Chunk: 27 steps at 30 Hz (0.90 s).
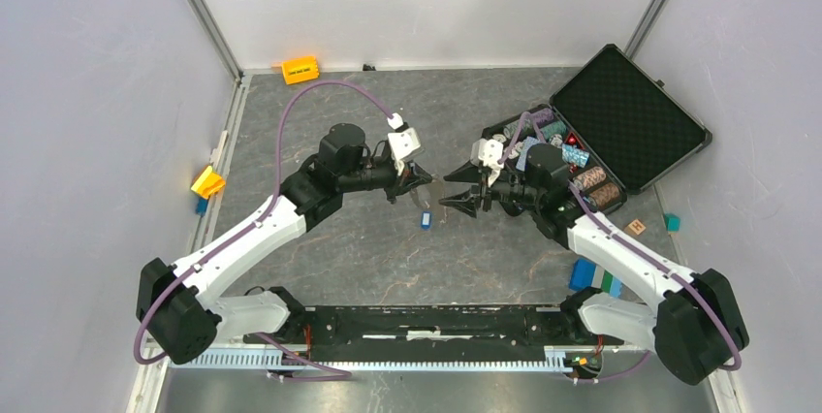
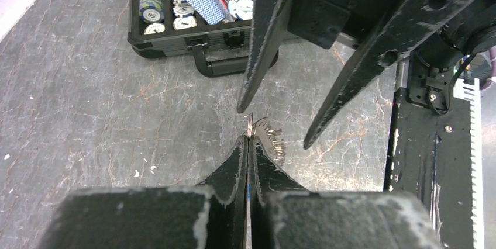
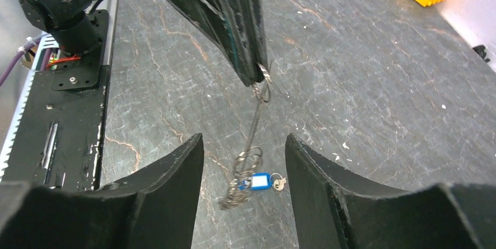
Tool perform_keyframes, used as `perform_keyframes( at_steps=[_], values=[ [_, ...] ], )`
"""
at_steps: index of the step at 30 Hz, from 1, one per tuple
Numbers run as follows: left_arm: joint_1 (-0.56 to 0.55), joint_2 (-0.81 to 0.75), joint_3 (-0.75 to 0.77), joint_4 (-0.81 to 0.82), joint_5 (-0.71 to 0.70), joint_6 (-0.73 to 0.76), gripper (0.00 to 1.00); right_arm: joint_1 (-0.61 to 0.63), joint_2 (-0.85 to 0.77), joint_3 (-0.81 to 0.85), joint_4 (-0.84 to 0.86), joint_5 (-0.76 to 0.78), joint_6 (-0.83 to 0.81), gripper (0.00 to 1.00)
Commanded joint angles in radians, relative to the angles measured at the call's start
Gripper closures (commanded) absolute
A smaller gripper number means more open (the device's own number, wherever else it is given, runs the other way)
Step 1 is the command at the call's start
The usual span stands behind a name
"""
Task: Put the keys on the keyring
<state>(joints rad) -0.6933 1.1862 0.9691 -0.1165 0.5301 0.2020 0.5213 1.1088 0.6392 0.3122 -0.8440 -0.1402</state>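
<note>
A grey, marble-veined worktop (image 1: 388, 268) is bounded by pale walls on three sides. Near its middle a blue tag (image 3: 258, 181) and a small key (image 3: 279, 183) are seen resting on the surface, and a bunch of rings hangs from the left gripper. At the far right an open black case (image 1: 630, 112) is laid flat, filled with rows of poker chips (image 1: 589, 178). An orange block (image 1: 300, 70) is placed against the far edge and a yellow block (image 1: 207, 181) at the left edge. A blue block (image 1: 583, 273), a green block (image 1: 612, 284), a small wooden cube (image 1: 636, 227) and a teal block (image 1: 672, 223) are scattered at the right.
</note>
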Motion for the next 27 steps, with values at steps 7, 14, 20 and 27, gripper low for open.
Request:
perform_keyframes(
  at_steps=[7, 14, 20, 27],
  values=[
    [0.002, -0.032, -0.012, 0.101, 0.035, -0.109, 0.98, 0.01, 0.042, 0.02, 0.029, 0.037, 0.005, 0.52],
    [0.001, -0.015, -0.017, 0.113, 0.02, -0.157, 0.98, 0.02, 0.054, 0.032, 0.037, 0.102, 0.016, 0.82],
    [0.001, -0.012, -0.034, 0.113, -0.003, -0.149, 0.98, 0.02, 0.03, 0.029, 0.033, 0.16, 0.009, 1.0],
    [0.002, -0.015, -0.047, 0.113, -0.035, -0.129, 0.98, 0.02, 0.014, 0.031, 0.016, 0.177, -0.011, 1.0]
  ],
)
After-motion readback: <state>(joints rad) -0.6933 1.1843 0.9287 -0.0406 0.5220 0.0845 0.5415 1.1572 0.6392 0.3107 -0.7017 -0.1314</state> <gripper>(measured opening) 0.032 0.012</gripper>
